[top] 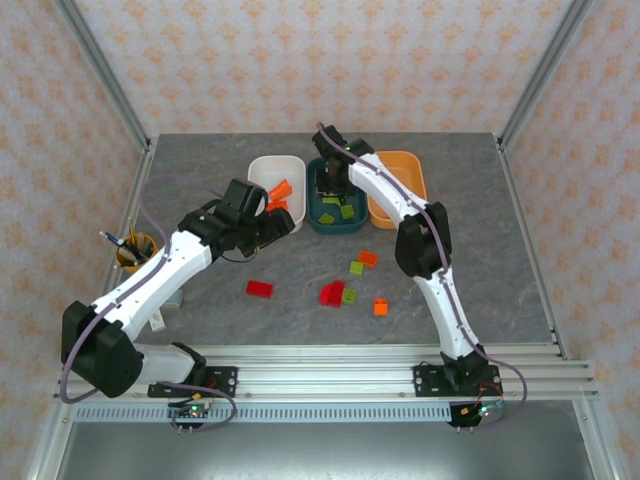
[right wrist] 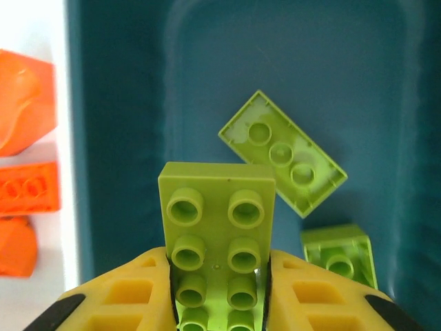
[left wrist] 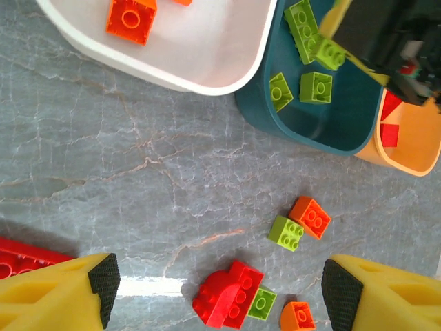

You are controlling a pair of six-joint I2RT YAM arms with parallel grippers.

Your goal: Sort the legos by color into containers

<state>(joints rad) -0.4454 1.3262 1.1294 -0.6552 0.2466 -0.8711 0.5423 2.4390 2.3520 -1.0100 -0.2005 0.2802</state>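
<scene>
My right gripper (right wrist: 219, 289) is shut on a yellow-green lego (right wrist: 217, 207), held over the dark teal bin (right wrist: 124, 138), where three more green bricks (right wrist: 282, 152) lie. From above, that gripper (top: 333, 180) hangs over the teal bin (top: 336, 228), between the white bin (top: 262, 165) and the orange bin (top: 400, 165). My left gripper (left wrist: 220, 286) stands open over the table with nothing held. Below it lie a red piece (left wrist: 227, 293), two green bricks (left wrist: 286, 232) and two orange bricks (left wrist: 310, 217). Orange bricks (left wrist: 131, 17) sit in the white bin (left wrist: 207, 55).
A yellow pen cup (top: 135, 250) stands at the table's left, by the left arm. A flat red brick (top: 259, 288) lies apart from the loose cluster (top: 349, 295) at mid-table. A red brick (left wrist: 390, 134) sits in the orange bin (left wrist: 413, 148).
</scene>
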